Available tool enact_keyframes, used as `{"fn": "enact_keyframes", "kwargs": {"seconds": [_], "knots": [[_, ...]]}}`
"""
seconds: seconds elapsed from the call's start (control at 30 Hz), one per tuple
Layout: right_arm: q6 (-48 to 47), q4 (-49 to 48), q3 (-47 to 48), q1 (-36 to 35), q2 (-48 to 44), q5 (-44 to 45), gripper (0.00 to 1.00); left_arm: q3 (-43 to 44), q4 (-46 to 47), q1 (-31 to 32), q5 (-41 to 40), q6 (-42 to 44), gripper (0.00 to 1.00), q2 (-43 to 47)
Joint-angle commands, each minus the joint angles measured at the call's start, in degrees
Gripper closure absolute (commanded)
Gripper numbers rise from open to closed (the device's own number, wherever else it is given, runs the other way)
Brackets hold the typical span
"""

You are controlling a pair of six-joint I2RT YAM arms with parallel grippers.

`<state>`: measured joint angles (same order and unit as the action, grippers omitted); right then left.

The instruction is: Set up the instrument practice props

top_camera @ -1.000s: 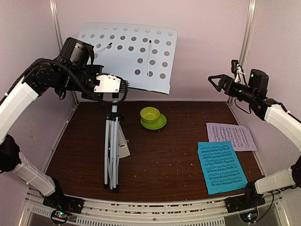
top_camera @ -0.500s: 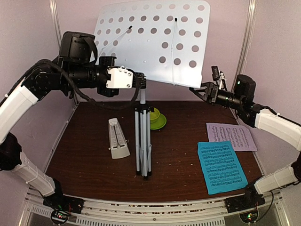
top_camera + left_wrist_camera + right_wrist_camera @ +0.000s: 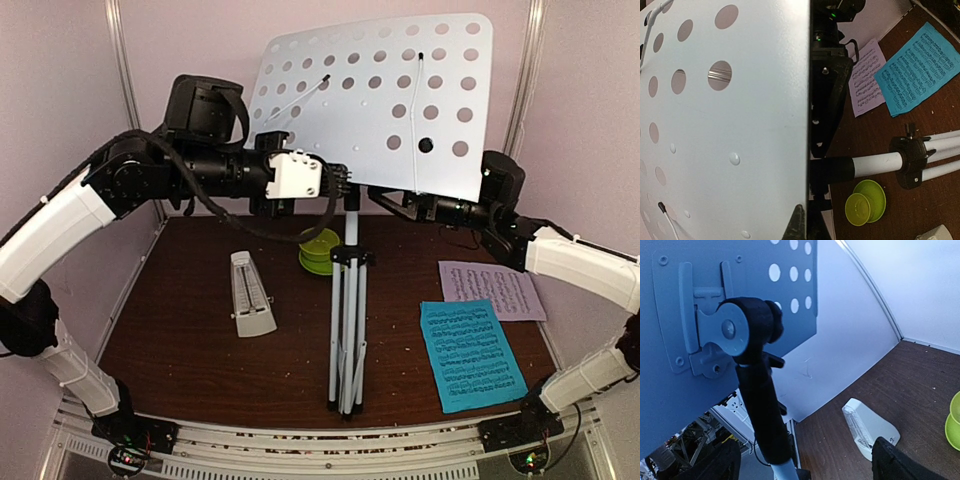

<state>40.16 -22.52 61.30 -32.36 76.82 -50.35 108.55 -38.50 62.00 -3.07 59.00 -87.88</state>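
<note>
Top external: left tool (image 3: 345, 181) pinches the music stand (image 3: 385, 125) by its tray's lower edge; its folded tripod hangs in the air above the surface. Right wrist: right tool (image 3: 802, 460) spread just short of the post; let go, the narrow-footed stand may fall.

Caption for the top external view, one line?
Left gripper grips the music stand by its desk's lower edge; the open right gripper reaches toward it from the other side.

bowl (image 3: 318, 248) partly obsc., metronome (image 3: 939, 234) in full view
</note>
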Motion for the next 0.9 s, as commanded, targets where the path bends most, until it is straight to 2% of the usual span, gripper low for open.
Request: {"fn": "enact_keyframes", "kwargs": {"seconds": [0.0, 0.13, 0.23, 0.47, 0.7, 0.87], "knots": [[0.25, -2.89, 1.63, -2.44, 1.25, -3.01, 0.11, 7.46, 23.29, 0.27, 3.05, -2.97, 1.0, 2.4], [-0.28, -3.31, 1.74, -4.7, 1.58, -3.52, 0.14, 8.59, 22.35, 0.31, 3.74, -2.0, 1.0, 1.56], [-0.65, -3.14, 1.21, -5.82, 1.88, -3.01, 0.21, 9.38, 21.6, 0.31, 3.81, -0.59, 1.0, 0.84], [-0.59, -2.68, 1.45, -7.08, 2.11, -1.26, 0.45, 9.51, 20.97, 0.32, 4.04, -0.03, 1.0, 0.41], [0.0, -2.66, 3.76, -8.6, 4.15, -0.96, 0.61, 8.58, 21.45, 0.32, 4.55, -0.25, 1.0, 0.45], [0.48, -2.86, 4.39, -8.96, 4.75, -0.87, 0.79, 7.79, 22.21, 0.31, 3.64, -0.12, 1.0, 0.78]]}}
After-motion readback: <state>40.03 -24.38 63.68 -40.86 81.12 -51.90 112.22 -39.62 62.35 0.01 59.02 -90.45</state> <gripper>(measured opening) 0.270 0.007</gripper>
